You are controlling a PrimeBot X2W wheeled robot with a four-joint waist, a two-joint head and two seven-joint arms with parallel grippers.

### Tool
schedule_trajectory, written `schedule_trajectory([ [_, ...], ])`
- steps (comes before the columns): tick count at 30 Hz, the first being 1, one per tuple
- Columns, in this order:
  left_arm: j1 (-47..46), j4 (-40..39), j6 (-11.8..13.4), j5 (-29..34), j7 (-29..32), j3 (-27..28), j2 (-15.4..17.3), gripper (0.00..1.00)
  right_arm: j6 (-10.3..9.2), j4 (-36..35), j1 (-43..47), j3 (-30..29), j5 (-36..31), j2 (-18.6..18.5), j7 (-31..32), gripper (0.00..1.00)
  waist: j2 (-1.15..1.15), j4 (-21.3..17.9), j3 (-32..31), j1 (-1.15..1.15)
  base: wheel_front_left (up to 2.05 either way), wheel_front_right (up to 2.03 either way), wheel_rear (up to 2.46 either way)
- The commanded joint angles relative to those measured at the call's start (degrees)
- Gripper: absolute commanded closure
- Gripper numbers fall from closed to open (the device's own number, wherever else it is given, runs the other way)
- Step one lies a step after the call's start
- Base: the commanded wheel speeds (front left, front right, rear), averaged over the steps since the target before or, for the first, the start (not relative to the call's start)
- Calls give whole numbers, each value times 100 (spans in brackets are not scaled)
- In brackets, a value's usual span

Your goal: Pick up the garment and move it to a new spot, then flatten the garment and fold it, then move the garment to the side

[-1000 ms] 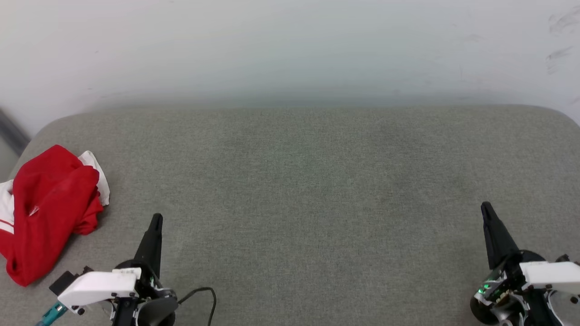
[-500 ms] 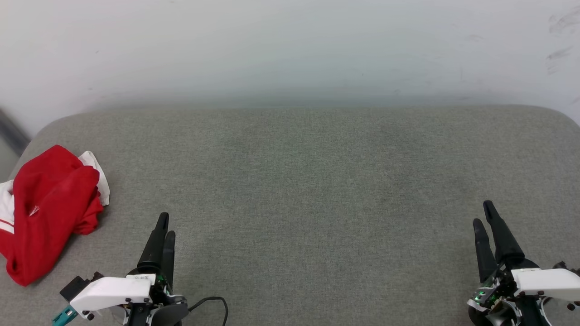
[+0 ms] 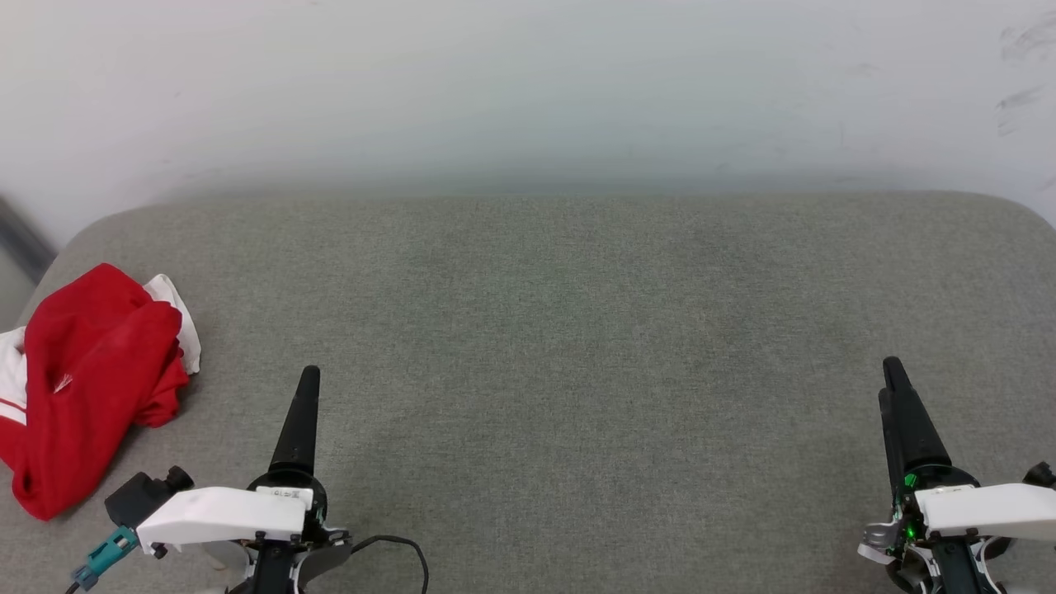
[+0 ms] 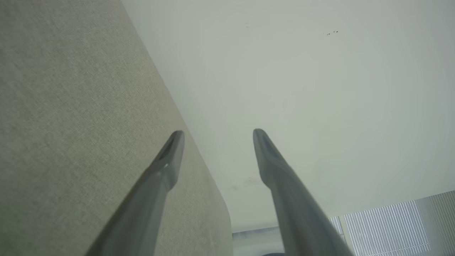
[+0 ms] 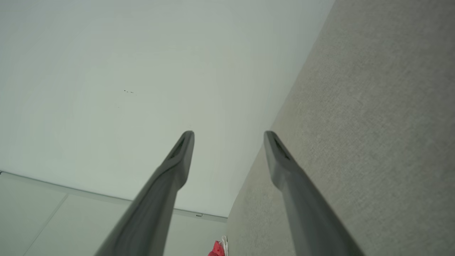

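Head view shows a wide gray upholstered surface (image 3: pixel 561 346) that meets a pale wall (image 3: pixel 528 82) at its far edge. The garment (image 3: pixel 91 388) lies crumpled in a heap at the far left of this surface, near the rounded left corner. It is mostly red, with white cloth at its upper right edge and at its left edge, where a thin red stripe crosses the white. The left gripper (image 3: pixel 308 381) is at the lower left, to the right of the garment and apart from it. Its dark fingers point up the picture and stand one behind the other, so from here they look like one. The right gripper (image 3: pixel 893 373) is at the lower right, well apart from the garment. In the left wrist view the two fingers (image 4: pixel 163 170) of the left gripper are spread wide, and nothing is between them. In the right wrist view the fingers (image 5: pixel 284 167) of the right gripper are spread equally wide and hold nothing, and a small red part of the garment shows far off at the bottom edge. A black cable (image 3: pixel 404 549) curves over the surface beside the left wrist.
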Motion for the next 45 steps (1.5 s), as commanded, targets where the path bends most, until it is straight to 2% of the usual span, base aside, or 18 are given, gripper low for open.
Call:
schedule_trajectory([
  [1,-158,-133,-2,230,-60,-31,16,0,1,-142,-87,7,-225,-40,-57,0,0,0,1,0,0,0,0],
  [25,-226,-69,127,3386,-541,-329,56,0,1,-306,-63,172,-3718,-79,-465,0,0,39,-15,0,0,0,0],
  [45,-287,115,315,4971,-855,-510,172,0,1,-423,67,166,-5421,-66,-386,0,0,62,-48,0,0,0,0],
])
